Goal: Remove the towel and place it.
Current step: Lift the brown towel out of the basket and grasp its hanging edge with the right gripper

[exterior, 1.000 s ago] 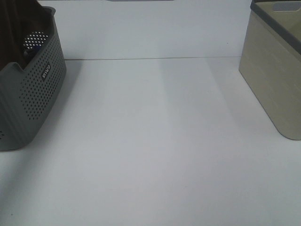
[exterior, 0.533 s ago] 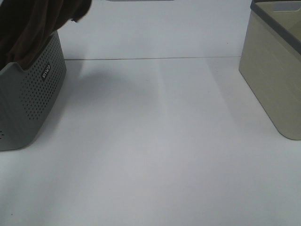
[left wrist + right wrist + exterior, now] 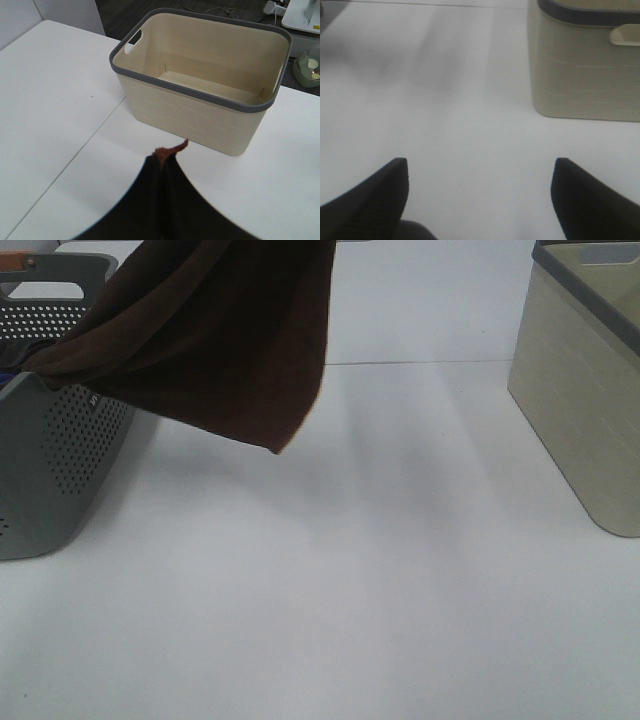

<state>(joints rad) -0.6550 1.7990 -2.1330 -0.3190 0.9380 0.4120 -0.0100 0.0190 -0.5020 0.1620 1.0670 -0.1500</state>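
My left pincer [image 3: 163, 161] is clamped on an edge of the brown towel [image 3: 222, 340], hanging limp and soft above the table [image 3: 350, 570] at far left, one end at the grey basket [image 3: 50, 470]; right pincer [image 3: 480, 192] gapes idle.

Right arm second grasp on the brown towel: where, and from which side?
Take the towel by its free lower corner, probably from the open right side. That corner hangs as a point above the table, while the other end trails at the grey basket rim and the left gripper is shut on a fold. The right gripper is open.
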